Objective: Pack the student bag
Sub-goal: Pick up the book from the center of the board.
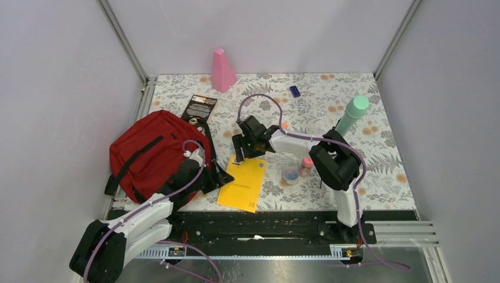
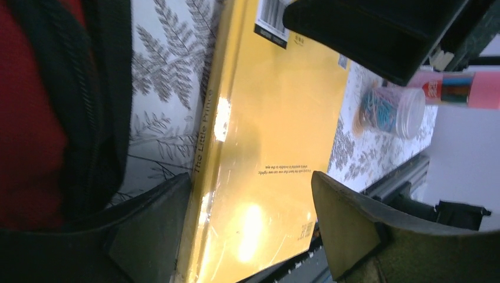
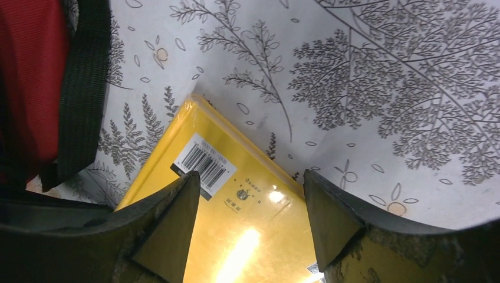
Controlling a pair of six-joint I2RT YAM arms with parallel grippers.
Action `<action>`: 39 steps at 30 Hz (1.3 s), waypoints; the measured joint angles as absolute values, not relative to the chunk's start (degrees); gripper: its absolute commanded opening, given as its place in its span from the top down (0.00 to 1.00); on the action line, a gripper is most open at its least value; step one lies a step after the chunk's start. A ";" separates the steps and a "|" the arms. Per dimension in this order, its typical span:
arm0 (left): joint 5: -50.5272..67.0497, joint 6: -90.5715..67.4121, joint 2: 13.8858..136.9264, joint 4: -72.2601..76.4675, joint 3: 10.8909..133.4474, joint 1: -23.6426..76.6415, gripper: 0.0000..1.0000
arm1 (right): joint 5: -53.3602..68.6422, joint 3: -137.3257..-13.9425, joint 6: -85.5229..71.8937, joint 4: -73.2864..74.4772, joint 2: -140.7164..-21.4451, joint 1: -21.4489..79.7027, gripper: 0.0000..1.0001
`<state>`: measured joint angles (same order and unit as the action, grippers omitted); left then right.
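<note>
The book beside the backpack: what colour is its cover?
The book is yellow, clearest in the left wrist view.

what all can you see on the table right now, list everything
student bag: 1, dark red with black straps, left side
book: 1, yellow, near edge, right of the bag
booklet: 1, black, just beyond the bag
cone: 1, pink, far edge
small block: 1, dark blue, far middle
bottle: 1, mint green, far right
jar of paper clips: 1, clear, right of the book
tube: 1, pink, beside the jar
table cover: 1, white with grey fern print
left hand: 1, black, open over the book's spine edge
right hand: 1, black, open over the book's barcode corner
</note>
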<state>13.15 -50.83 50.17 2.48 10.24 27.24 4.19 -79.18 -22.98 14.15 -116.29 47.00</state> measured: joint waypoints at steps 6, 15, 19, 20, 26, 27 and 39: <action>15.97 -52.49 48.77 2.98 8.84 30.02 0.23 | 4.47 -78.24 -24.08 13.37 -115.74 48.36 0.30; 17.96 -54.52 45.98 1.10 7.75 32.40 0.23 | 5.58 -74.67 -25.85 13.43 -112.03 50.00 0.23; 17.67 -54.61 42.87 -2.81 7.75 32.53 0.22 | 4.95 -69.87 -27.92 13.76 -105.58 50.94 0.20; 17.58 -54.59 42.11 -3.73 7.75 32.56 0.22 | 4.34 -68.20 -28.64 13.93 -103.09 51.18 0.20; 17.52 -54.24 40.80 -6.66 7.99 32.58 0.22 | 0.32 -59.20 -34.37 14.48 -87.48 53.41 0.19; 17.52 -54.02 40.53 -7.18 8.16 32.58 0.23 | -0.54 -57.80 -35.57 14.55 -85.14 54.00 0.20; 17.32 -49.87 39.48 -15.07 10.96 32.58 0.24 | -4.47 -38.17 -53.82 15.03 -69.43 60.90 0.23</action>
